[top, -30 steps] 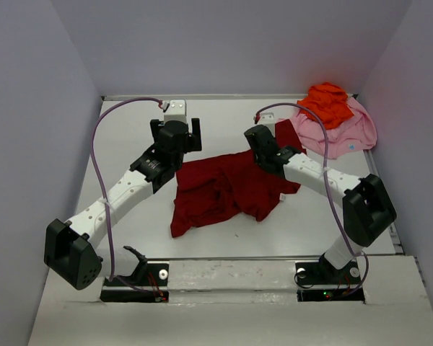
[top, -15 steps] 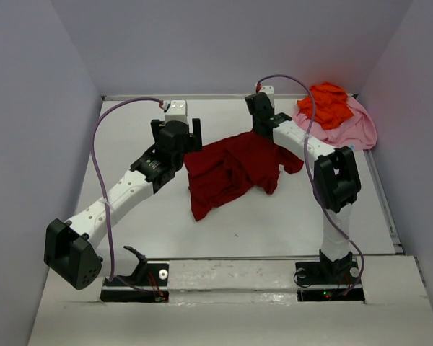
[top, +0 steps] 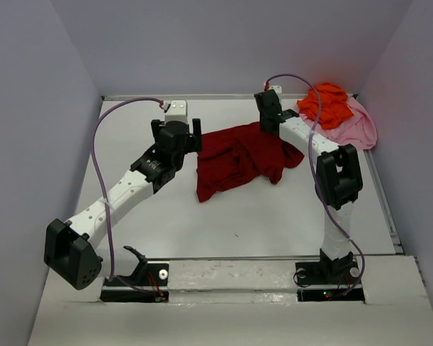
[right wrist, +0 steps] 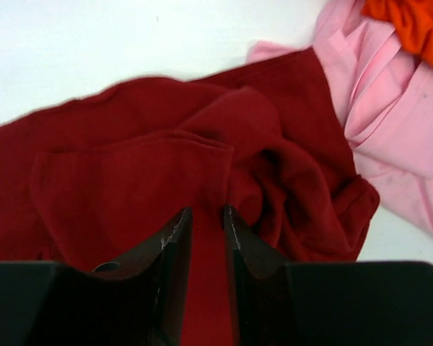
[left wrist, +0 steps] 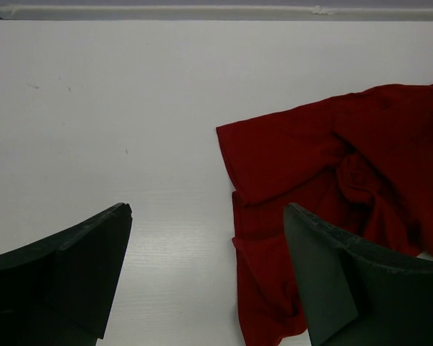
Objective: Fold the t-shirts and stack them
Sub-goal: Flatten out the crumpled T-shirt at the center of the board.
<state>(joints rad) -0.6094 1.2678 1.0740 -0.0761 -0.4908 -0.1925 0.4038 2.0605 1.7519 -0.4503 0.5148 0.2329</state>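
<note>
The dark red t-shirt point(top: 238, 158) lies crumpled at the middle of the table. My right gripper point(top: 267, 124) is shut on a fold of its far edge; in the right wrist view red cloth point(right wrist: 130, 180) fills the narrow gap between the gripper's point(right wrist: 206, 216) jaws. My left gripper point(top: 177, 128) is open and empty, just left of the shirt. In the left wrist view the shirt's left edge point(left wrist: 325, 158) lies partly between the gripper's point(left wrist: 207, 209) spread jaws. The bright orange t-shirt point(top: 326, 103) lies bunched on the light pink t-shirt point(top: 350, 133) at the far right corner.
Grey walls close in the white table point(top: 130, 216) on the left, far and right sides. The pink shirt point(right wrist: 397, 108) and orange shirt point(right wrist: 411, 25) lie right beside the red shirt's right end.
My right gripper has pulled the dark red shirt away from me and to the right, toward the far wall. The shirt's near end has slid along. The left arm has stayed put.
</note>
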